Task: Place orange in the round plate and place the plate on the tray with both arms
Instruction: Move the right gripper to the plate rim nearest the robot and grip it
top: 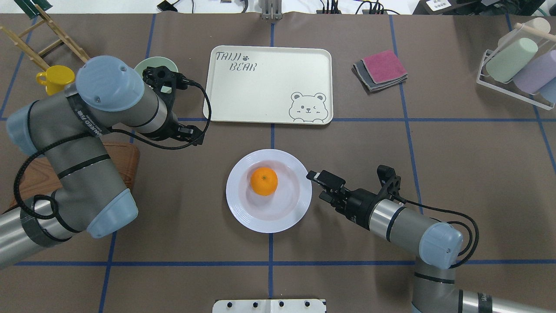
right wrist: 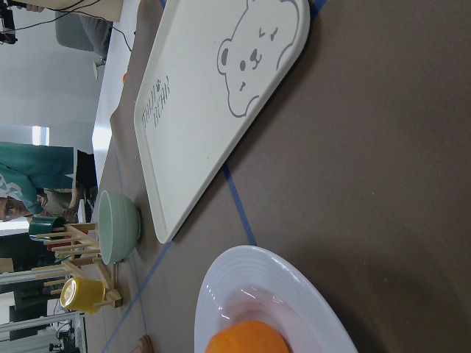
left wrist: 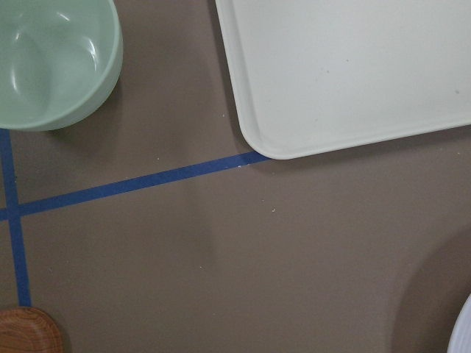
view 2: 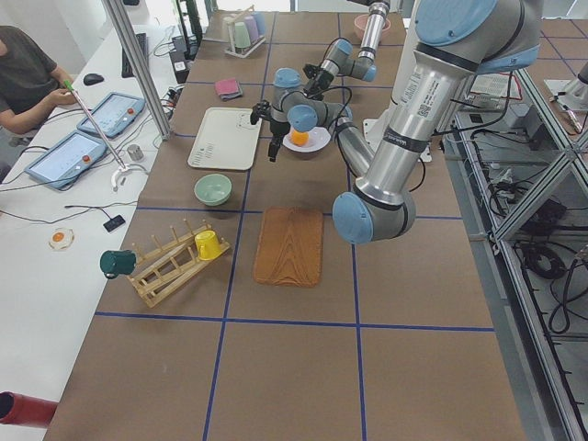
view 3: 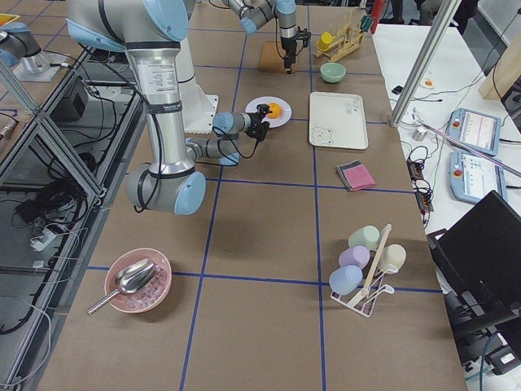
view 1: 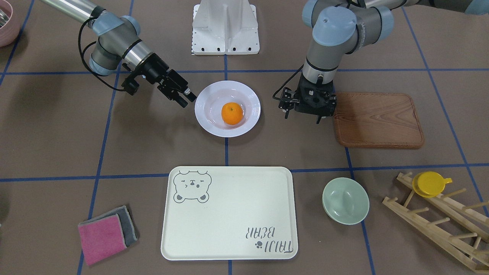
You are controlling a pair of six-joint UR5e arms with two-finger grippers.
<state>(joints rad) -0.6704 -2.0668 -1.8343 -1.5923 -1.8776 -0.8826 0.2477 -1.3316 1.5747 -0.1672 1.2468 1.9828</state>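
Resting orange [view 1: 232,113] in round plate [view 1: 203,113] | right claw [view 1: 187,98] spread | left claw [view 1: 304,114]: spread

Robotics lab, not a home: two jointed robot arms [top: 87,143] mounted at a long bench [view 2: 294,377] papered brown and gridded with blue tape [view 2: 276,322], aluminium framing [view 3: 57,137] and loose cables [view 3: 45,195] alongside, touch-screen control pendants [view 2: 117,112] on a white side table [view 2: 55,285], a person [view 2: 23,69] seated at them.

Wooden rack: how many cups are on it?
2: a yellow cup at the end nearer the wooden board, a dark-green cup at the opposite end. None seems hidden.
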